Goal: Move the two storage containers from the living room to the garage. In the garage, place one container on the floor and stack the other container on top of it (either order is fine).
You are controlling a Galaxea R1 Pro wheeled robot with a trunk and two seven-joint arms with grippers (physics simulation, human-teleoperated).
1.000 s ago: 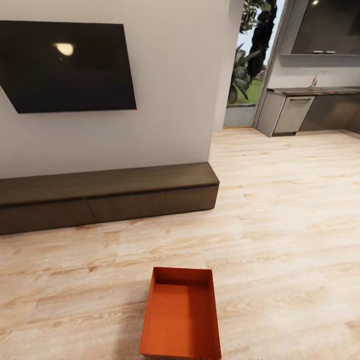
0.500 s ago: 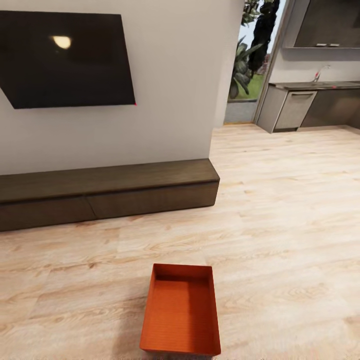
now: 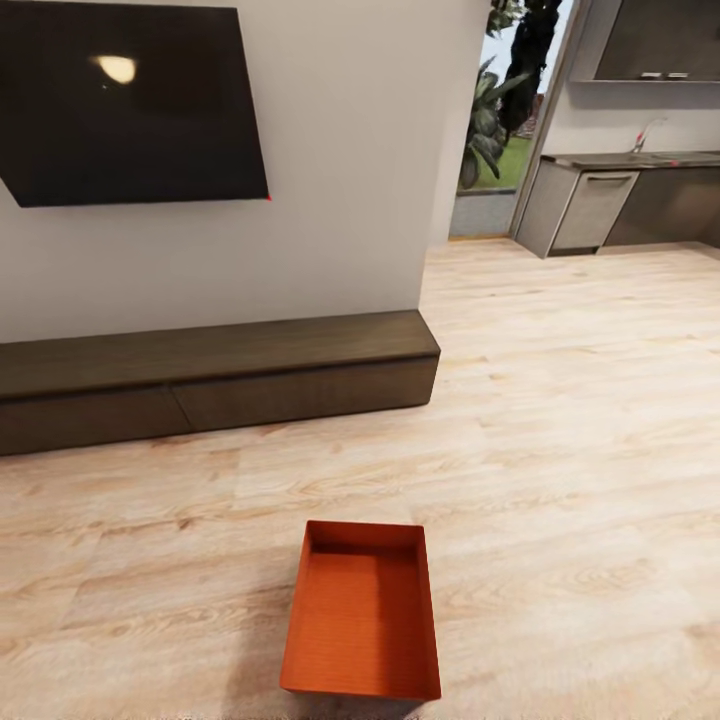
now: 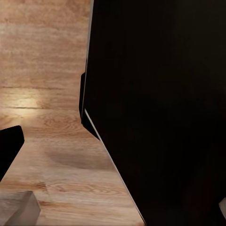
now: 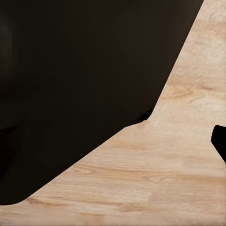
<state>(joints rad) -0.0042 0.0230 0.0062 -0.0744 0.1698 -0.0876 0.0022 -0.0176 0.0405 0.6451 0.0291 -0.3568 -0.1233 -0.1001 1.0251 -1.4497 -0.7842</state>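
Note:
One orange-red storage container (image 3: 362, 610) lies open side up on the light wood planks of the living room, low in the head view and just right of centre. It has nothing in it. In the left wrist view a dark fingertip (image 4: 7, 146) pokes in at the frame's edge over wood floor, beside a large black body part (image 4: 160, 108). The right wrist view has a dark fingertip (image 5: 220, 141) at its edge too, with bare planks beside it. Nothing sits between the fingers of either gripper. The garage is out of view.
A long dark wood bench (image 3: 215, 375) runs along the cream wall under a black TV (image 3: 130, 100), beyond the container. To the right of the wall's corner (image 3: 440, 150) the wood floor leads on to a grey kitchen counter (image 3: 620, 195) and a glass opening with plants (image 3: 490, 130).
The whole head view has shifted: the container now sits a little higher in the picture, with its near wall fully in frame. The container itself has not moved on the floor.

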